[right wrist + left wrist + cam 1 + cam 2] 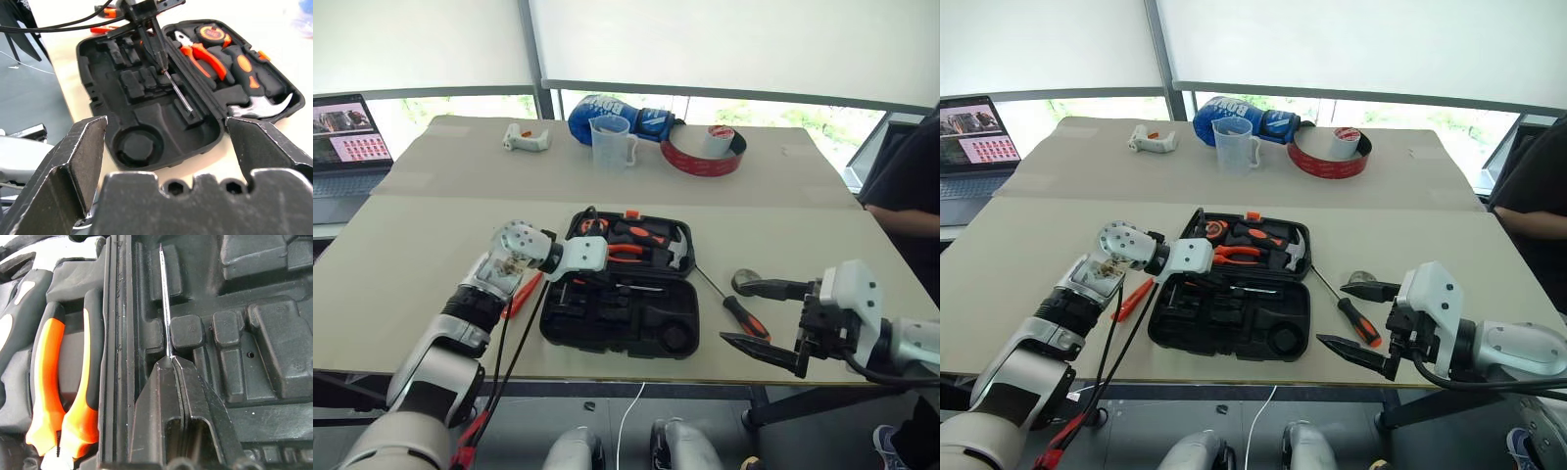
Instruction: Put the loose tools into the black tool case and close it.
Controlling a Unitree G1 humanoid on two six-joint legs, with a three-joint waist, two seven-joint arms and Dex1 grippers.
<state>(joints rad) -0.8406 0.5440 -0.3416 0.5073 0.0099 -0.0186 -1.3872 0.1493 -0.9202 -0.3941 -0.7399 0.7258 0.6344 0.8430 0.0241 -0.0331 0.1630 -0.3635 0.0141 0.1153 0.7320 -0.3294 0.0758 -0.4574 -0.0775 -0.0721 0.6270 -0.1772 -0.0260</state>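
The black tool case lies open in front of me, with pliers, a hammer and a tape measure in its far half. My left gripper reaches over the near half and is shut on the thin metal shaft of a slim screwdriver. The shaft lies along a recess and its handle is hidden. An orange-and-black screwdriver lies on the table right of the case. My right gripper is open, close beside it. An orange tool lies left of the case, partly behind my left arm.
At the table's far side stand a blue boxing glove, a clear measuring cup, a large red tape roll and a white part. A laptop sits far left. A person is at the right edge.
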